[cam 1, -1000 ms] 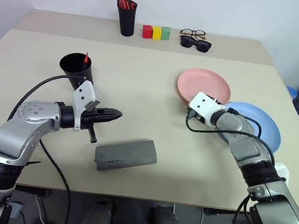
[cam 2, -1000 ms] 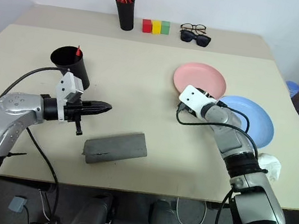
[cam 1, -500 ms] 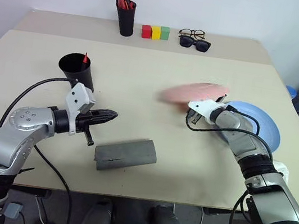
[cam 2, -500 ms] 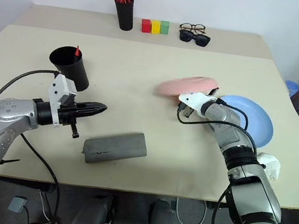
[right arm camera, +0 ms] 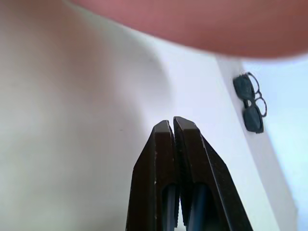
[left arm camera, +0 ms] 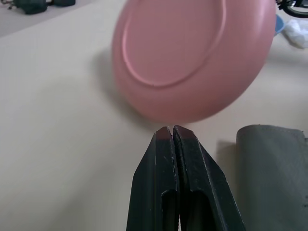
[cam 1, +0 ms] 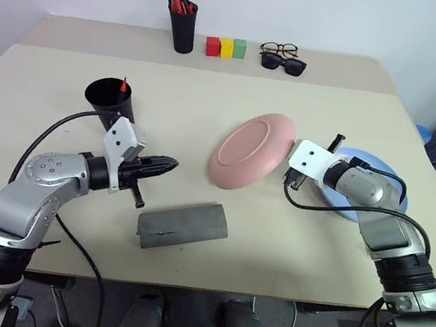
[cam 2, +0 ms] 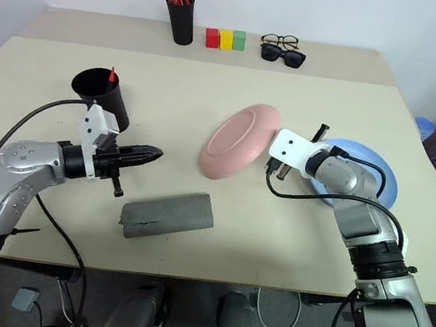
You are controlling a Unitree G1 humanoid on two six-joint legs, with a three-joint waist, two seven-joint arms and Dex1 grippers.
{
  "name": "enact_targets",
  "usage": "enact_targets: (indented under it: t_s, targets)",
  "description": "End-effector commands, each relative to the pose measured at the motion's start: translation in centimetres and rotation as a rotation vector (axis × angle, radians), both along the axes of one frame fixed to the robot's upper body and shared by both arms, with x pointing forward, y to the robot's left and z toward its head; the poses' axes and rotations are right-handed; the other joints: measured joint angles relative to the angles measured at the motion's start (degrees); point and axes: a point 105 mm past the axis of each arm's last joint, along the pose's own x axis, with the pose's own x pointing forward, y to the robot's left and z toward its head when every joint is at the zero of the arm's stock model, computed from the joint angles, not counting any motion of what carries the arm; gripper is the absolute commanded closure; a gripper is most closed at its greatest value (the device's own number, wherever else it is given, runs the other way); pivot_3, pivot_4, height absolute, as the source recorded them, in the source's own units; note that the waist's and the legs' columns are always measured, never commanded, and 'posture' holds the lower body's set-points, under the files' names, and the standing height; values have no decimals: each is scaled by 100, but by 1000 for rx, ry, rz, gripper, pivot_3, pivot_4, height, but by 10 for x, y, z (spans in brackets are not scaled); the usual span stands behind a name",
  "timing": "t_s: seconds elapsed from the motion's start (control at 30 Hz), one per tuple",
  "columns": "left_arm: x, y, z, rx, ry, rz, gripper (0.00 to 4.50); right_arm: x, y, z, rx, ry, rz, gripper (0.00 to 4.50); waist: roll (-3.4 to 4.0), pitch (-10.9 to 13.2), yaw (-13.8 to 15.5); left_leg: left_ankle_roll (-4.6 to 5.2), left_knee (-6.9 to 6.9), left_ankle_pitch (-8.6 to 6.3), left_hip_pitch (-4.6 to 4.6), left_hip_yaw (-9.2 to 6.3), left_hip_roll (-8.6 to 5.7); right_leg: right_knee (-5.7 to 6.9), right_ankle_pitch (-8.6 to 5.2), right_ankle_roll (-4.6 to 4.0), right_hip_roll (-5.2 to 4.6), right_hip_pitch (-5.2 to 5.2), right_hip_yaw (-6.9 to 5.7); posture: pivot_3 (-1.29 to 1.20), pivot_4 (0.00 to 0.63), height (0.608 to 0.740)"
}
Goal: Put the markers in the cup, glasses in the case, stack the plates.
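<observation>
Status: no step of the task can be confirmed complete.

- Markers: one red-tipped marker (cam 1: 124, 84) stands in the cup (cam 1: 112, 101), on the left of the table (cam 1: 213, 88). The second marker cannot be located.
- Glasses: the glasses (cam 1: 280, 49) lie at the far edge, just behind the sunglasses (cam 1: 284, 64). The case (cam 1: 183, 225) lies near the front edge, well apart from them.
- Plates: the pink plate (cam 1: 253, 152) is tipped steeply, its rim just beside the right gripper (right arm camera: 172, 122). The blue plate (cam 1: 368, 157) lies flat under that arm. Stacking is not done.

The right jaws are together with nothing between them (a grip on the plate cannot be confirmed). The left gripper (left arm camera: 172, 130) hovers between cup and case, jaws together, empty.
</observation>
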Motion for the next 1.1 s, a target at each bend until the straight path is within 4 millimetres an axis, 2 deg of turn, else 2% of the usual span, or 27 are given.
enact_targets:
  t_s: [0.03,0.2,0.33,0.5,0.67,0.83,0.97,1.1]
  targets:
    - [0,0,8,-3,-38,-2,4500,-2,7,25,31,-66,27,4430,0,0,8,0,0,0,0,0,0,0,0,0,-1,0,0,0,150,740]
    - [-4,3,7,-3,-35,11,4500,-2,19,34,49,-86,69,4430,0,0,10,0,1,0,0,0,-1,-1,0,0,-2,1,0,0,150,740]
    - [-3,12,8,-5,-36,57,4500,-9,47,60,110,-134,168,4430,1,0,-8,0,0,0,0,0,0,1,0,0,-1,-2,0,0,150,740]
    - [0,26,13,-32,-37,119,4500,-6,85,77,142,-173,249,4430,1,0,-6,0,-1,0,1,-1,2,3,0,0,0,-4,0,0,150,740]
    - [-3,28,12,-18,-38,124,4500,5,103,69,111,-163,298,4430,0,0,31,-1,0,0,0,-2,-4,1,0,0,-7,-1,-1,0,150,740]
    - [-9,29,10,-21,-37,145,4500,-4,118,63,128,-126,387,4430,0,0,4,-1,-1,0,-2,-2,-4,-1,0,0,-9,-4,-1,0,150,740]
    - [-12,38,10,-34,-31,195,4500,-12,118,51,123,-81,404,4430,0,0,-1,-1,-4,0,-2,-3,1,2,0,0,-4,-7,-1,0,150,740]
    - [-14,54,10,-22,-24,247,4500,-30,110,36,121,23,440,4430,0,0,15,-1,-3,0,-2,-3,0,1,0,0,-6,-6,-1,0,150,740]
